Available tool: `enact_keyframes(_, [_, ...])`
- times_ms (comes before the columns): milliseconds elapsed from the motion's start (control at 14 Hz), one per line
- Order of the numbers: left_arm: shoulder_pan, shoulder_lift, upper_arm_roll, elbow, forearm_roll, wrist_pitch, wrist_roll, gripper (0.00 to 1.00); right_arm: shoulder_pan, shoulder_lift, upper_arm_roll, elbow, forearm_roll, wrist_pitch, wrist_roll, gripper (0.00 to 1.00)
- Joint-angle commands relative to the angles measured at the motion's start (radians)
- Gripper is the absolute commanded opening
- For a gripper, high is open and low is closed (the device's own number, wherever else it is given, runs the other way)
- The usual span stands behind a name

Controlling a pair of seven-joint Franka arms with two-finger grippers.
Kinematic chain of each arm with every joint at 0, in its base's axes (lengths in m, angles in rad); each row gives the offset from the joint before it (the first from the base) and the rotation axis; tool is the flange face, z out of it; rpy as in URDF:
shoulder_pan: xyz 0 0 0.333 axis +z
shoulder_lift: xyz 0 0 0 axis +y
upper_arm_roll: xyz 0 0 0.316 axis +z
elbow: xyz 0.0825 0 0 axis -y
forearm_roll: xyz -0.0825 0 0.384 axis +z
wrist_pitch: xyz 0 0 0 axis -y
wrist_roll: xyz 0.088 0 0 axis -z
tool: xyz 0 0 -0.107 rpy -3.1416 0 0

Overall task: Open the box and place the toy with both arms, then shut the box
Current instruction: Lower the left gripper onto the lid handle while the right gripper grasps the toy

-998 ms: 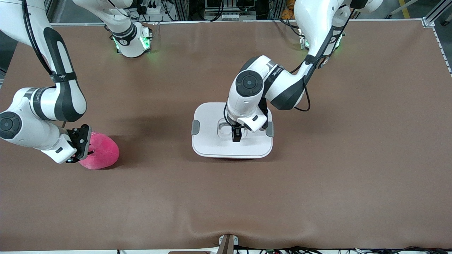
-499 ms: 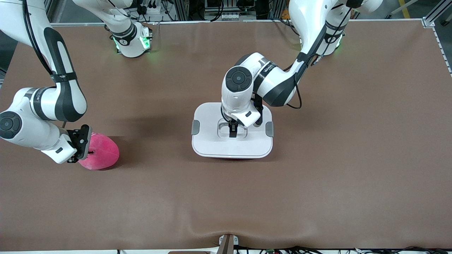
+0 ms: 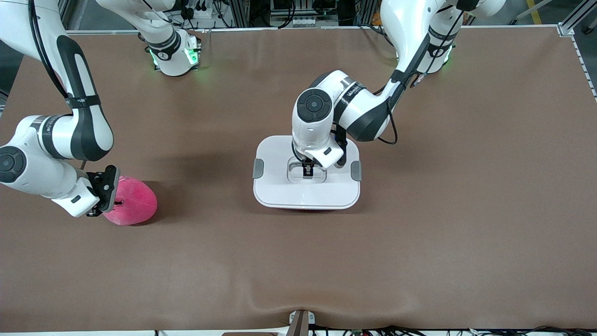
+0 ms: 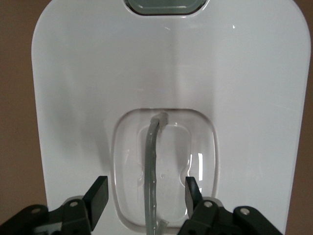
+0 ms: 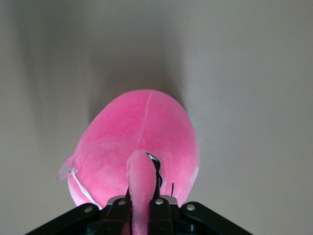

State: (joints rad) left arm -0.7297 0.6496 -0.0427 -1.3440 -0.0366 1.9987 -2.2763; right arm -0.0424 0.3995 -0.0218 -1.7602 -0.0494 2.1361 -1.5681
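The left gripper [image 3: 308, 172] is lowered into the recessed well at the centre of the white lid [image 3: 280, 186] of the box [image 3: 305, 207]. Its fingers [image 4: 99, 196] stand apart, one on each side of the translucent grey handle [image 4: 152, 161], without contact; nothing is held. The lid is seated on the box, with one grey side clip [image 3: 258, 168] toward the right arm's end and the other grey clip [image 3: 356, 171] toward the left arm's end.

The right gripper [image 3: 112, 201] is at the right arm's end of the brown table [image 3: 419, 233], well apart from the box. Its fingers are closed on a small protruding ear [image 5: 140, 176] of the pink plush toy [image 3: 130, 203]. The toy's round body extends directly ahead of the fingertips and rests on the table.
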Motion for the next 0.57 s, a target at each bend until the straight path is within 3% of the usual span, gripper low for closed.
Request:
enact_keyframes(0, [-0.008, 0.011, 0.004, 0.0, 0.02, 0.017, -0.008, 0.68, -0.011, -0.047, 0.011, 0.011, -0.009, -0.015, 0.052, 0.0])
enact_keyframes(499, [-0.005, 0.008, 0.004, 0.002, 0.017, 0.022, -0.009, 0.52, 0.032, -0.071, 0.019, 0.139, -0.007, -0.195, 0.253, 0.0])
